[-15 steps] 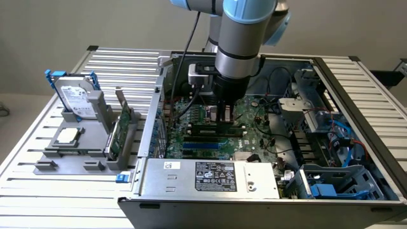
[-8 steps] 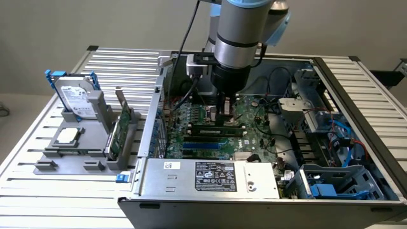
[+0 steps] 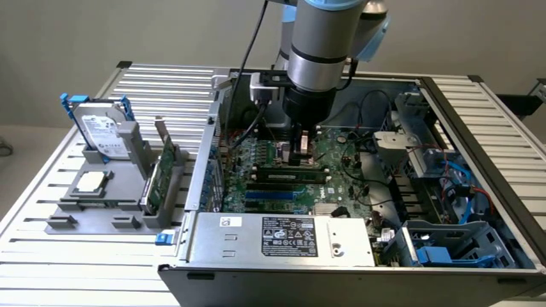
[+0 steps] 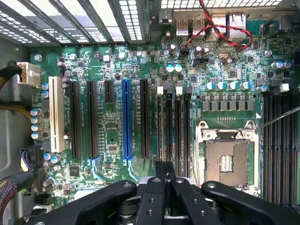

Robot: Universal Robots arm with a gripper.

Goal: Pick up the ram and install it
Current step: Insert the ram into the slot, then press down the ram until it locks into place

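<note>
Inside one case [image 3: 444,109], one ram [image 3: 295,171]

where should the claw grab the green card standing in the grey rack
Pinch the green card across its thin top edge, coming straight down: it stands on edge in the grey rack, its lower edge seated, so likely only the top is free.

motherboard [image 4: 117,93]: green, silver solder dots | one slot [image 4: 126,119]: blue | another slot [image 4: 56,115]: white | remaining slots: black | gripper [image 4: 165,180]: black | twisted wires [image 4: 216,29]: red-black | hard drive [image 3: 100,128]: silver, blue rails | ram [image 3: 295,173]: green, black chips
</note>
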